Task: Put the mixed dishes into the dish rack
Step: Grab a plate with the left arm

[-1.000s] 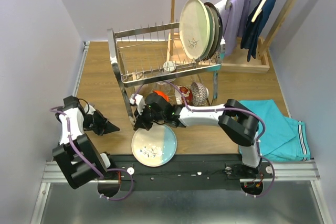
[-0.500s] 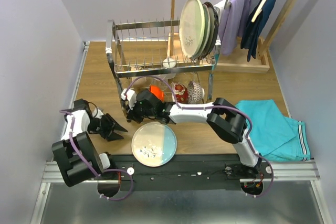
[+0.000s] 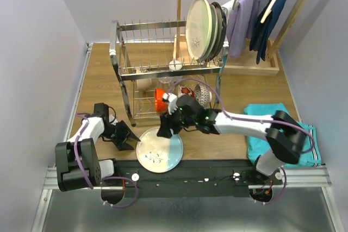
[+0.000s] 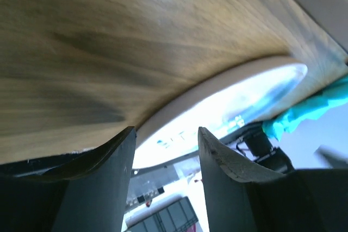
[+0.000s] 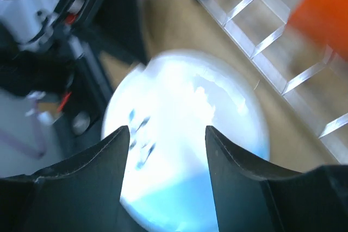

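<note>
A light blue plate (image 3: 159, 150) lies flat on the table near the front edge. My left gripper (image 3: 129, 140) is open just left of its rim; in the left wrist view the plate's rim (image 4: 228, 99) shows beyond the open gripper (image 4: 166, 140). My right gripper (image 3: 164, 130) hangs open over the plate's far edge, and the plate (image 5: 185, 129) fills the gap between its fingers. The dish rack (image 3: 126, 71) holds large plates (image 3: 202, 28) upright on its upper tier. An orange bowl (image 3: 161, 96), a red-patterned bowl (image 3: 187, 93) and a blue-white bowl (image 3: 204, 95) sit on the lower tier.
A wooden hanger stand (image 3: 262, 64) with hung clothes is at the back right. A teal cloth (image 3: 285, 134) lies on the table's right side. The black base rail (image 3: 196, 177) runs along the near edge. A small pale cup (image 3: 175, 65) sits on the rack's upper tier.
My right gripper opened and drew back over the plate. My left gripper opened and moved right to the plate's rim.
</note>
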`<action>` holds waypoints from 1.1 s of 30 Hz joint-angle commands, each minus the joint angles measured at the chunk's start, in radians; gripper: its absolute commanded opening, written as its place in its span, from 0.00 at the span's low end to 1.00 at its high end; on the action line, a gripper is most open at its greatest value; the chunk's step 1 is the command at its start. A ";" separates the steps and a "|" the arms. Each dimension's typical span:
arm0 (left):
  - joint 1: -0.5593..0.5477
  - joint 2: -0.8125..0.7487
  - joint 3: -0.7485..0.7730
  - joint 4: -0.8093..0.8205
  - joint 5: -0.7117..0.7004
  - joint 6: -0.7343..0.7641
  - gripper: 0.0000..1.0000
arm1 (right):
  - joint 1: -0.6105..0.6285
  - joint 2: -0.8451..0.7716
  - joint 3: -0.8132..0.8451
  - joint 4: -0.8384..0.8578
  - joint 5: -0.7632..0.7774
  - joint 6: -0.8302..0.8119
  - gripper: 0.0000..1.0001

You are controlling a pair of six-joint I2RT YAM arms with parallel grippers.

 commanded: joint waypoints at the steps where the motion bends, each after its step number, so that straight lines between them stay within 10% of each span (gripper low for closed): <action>1: -0.059 -0.007 -0.038 0.105 -0.106 -0.128 0.58 | 0.015 -0.153 -0.184 -0.043 -0.034 0.344 0.66; 10: -0.123 0.003 -0.064 0.144 -0.148 -0.194 0.49 | -0.033 -0.208 -0.451 0.052 0.006 0.677 0.68; 20: -0.128 0.049 -0.084 0.150 -0.139 -0.212 0.00 | -0.100 -0.124 -0.623 0.290 -0.084 0.854 0.70; 33: -0.177 0.065 -0.030 0.008 -0.111 -0.143 0.00 | -0.227 -0.062 -0.608 0.231 -0.001 0.851 0.71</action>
